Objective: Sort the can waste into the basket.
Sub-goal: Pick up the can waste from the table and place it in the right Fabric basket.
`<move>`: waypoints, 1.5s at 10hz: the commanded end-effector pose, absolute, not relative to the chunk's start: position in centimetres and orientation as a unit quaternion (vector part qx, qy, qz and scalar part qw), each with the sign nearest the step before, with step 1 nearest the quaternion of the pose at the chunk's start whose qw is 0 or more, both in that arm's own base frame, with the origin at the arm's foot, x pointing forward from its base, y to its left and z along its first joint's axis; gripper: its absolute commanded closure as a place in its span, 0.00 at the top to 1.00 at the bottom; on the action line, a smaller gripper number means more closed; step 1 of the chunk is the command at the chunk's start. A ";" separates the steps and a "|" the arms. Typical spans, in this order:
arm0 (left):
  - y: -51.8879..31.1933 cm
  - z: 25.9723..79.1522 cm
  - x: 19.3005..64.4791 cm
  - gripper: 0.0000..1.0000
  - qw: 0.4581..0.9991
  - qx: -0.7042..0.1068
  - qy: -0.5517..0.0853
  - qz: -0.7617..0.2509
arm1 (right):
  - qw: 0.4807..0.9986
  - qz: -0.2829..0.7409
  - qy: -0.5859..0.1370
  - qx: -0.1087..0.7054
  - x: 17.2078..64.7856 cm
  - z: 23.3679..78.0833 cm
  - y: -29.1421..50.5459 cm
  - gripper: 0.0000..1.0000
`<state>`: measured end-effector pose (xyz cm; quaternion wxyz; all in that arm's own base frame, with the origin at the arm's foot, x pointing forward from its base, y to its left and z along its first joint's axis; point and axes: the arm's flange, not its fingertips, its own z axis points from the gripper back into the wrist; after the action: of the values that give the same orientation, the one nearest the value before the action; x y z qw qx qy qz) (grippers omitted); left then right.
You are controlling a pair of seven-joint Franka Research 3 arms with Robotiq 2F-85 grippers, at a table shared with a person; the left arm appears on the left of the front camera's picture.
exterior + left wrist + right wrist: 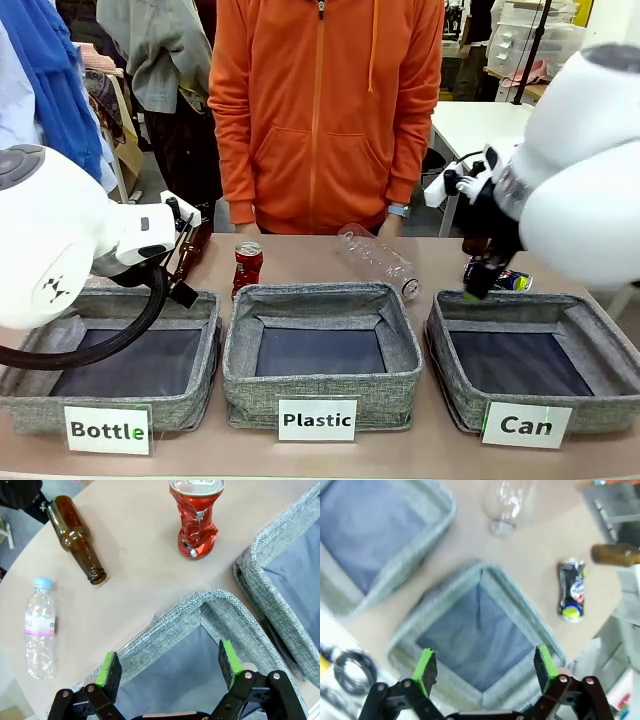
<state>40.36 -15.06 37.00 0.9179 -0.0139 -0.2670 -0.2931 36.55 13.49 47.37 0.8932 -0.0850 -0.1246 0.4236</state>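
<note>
gaping empty, right gripper (485, 664)

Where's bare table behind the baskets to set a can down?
Best patch: the tabletop behind the Plastic basket, between the red can and the lying clear bottle. Another lies between the brown bottle, the red can and the Bottle basket corner. Crowded behind the Can basket: black can, a second brown bottle, right hand at its back rim.

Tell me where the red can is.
Front view: the red can stands upright on the table left of centre, just behind the Plastic basket's left rear corner.
</note>
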 end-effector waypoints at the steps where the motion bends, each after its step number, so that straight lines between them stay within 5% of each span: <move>1: -15.1 37.0 40.3 1.00 0.918 -0.014 -0.267 -0.293 | 0.878 0.466 -0.086 -0.069 37.7 49.5 10.1 1.00; 4: -15.1 37.0 40.4 1.00 0.918 -0.014 -0.267 -0.293 | 0.892 0.431 -0.136 -0.007 37.0 48.3 6.9 1.00; 5: -14.3 40.5 35.8 1.00 0.903 0.004 -0.289 -0.319 | 0.886 0.433 -0.164 0.014 35.2 48.2 6.4 1.00; 6: -12.0 43.7 32.1 1.00 0.903 0.003 -0.243 -0.355 | 0.900 0.393 -0.188 0.031 33.9 48.3 4.7 1.00; 11: 5.4 50.0 22.5 1.00 0.855 -0.220 -0.293 -0.366 | 0.900 0.247 -0.256 0.252 28.0 48.5 -8.5 1.00; 13: 12.4 45.5 21.7 1.00 0.821 -0.360 -0.361 -0.258 | 0.893 0.188 -0.250 0.324 27.8 47.1 -14.1 1.00; 15: 15.2 40.0 23.4 1.00 0.792 -0.472 -0.364 -0.127 | 0.872 0.126 -0.260 0.394 28.4 44.0 -17.9 1.00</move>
<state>22.53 20.25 47.26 0.8158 -0.4114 -0.3579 -0.1926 27.16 -17.32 45.68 0.8883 0.3583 -0.2512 0.1396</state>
